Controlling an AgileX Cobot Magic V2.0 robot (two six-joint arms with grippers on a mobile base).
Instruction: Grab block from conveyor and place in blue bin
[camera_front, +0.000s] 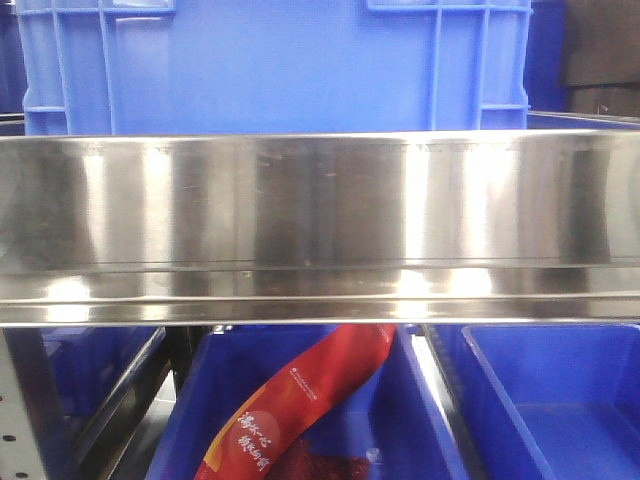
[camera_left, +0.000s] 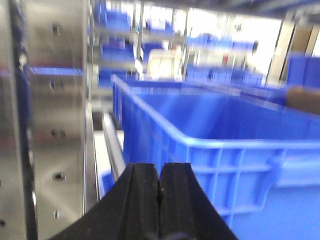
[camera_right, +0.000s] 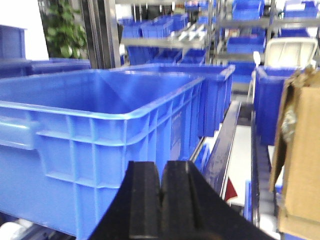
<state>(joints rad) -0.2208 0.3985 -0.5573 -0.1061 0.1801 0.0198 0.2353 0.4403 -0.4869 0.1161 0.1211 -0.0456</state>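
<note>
While neither the block nor the conveyor shows in any view, we judge the step in hand to be the first one: finding the belt and reaching for the block.

Left end effector (camera_left: 160, 187): black pads pressed together, nothing between them, pointed at the corner of a large blue bin (camera_left: 240, 145) beside a perforated steel upright (camera_left: 55, 125).

Right end effector (camera_right: 161, 187): likewise pressed together and empty, facing another blue bin (camera_right: 95, 125), with a cardboard box (camera_right: 300, 150) off to one side.

Front view: a polished steel rail (camera_front: 320, 225) fills the middle. A blue crate (camera_front: 270, 60) sits above it; lower bins hold a red printed packet (camera_front: 290, 410).

To do this well, we would spread one end effector's jaws before approaching, bring the belt into a wrist view first, and commit only once the block sits centred between the pads. Because the block is small, we'd descend low and square to its flat faces. Keep the other arm clear of bin rims.
</note>
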